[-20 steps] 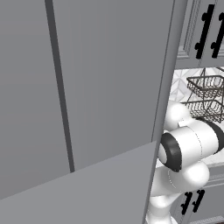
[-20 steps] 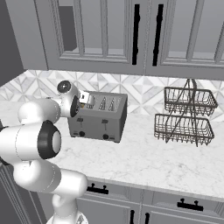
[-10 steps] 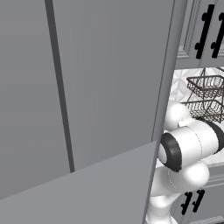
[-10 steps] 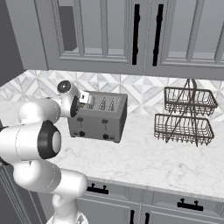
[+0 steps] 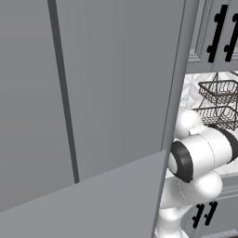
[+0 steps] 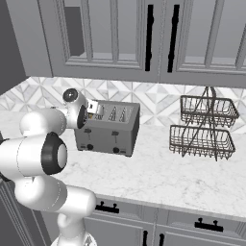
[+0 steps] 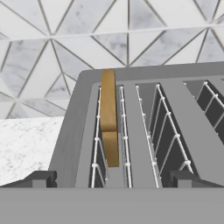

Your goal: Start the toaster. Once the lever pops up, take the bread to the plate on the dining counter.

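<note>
Tan bread (image 7: pixel 108 118) sits on edge in the toaster (image 6: pixel 109 129)'s leftmost slot, its long axis running away from your gripper (image 7: pixel 109 178). Your fingers stand wide apart and empty, poised just above the toaster's near end with the slice centred between them.

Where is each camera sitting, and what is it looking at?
Left base view: behind the arm, facing a tall grey cabinet side; white arm at right.
Right base view: behind, looking down on the toaster; arm at left.
Hand view: on the hand, over the bread.
Both base views share the wire basket rack.
</note>
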